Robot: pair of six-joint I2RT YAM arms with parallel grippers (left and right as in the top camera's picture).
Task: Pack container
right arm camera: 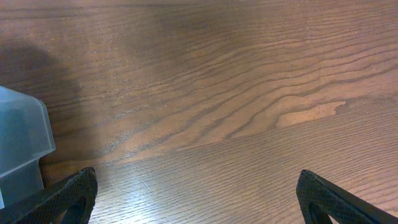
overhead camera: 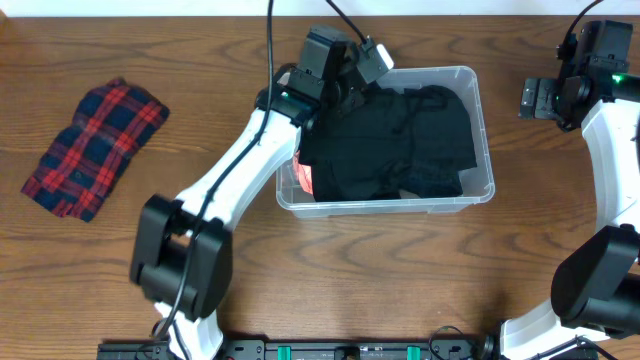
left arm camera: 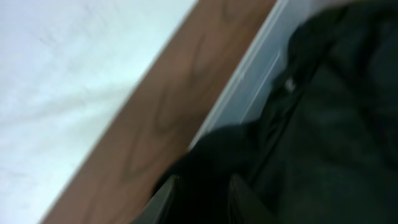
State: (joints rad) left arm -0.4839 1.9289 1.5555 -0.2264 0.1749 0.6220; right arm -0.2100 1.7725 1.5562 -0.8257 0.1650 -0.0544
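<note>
Found left pincer [left arm camera: 204,186] seemingly clamped on crumpled black cloth [overhead camera: 410,140] inside clear rectangular plastic container [overhead camera: 400,205], right pincer [right arm camera: 196,180] spread apart; may drag cloth out if raised unreleased.

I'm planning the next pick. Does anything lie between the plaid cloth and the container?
No loose object lies on the table between the plaid cloth and the container. Only the left arm crosses above that stretch, with the left pincer closed on the black garment inside.
</note>
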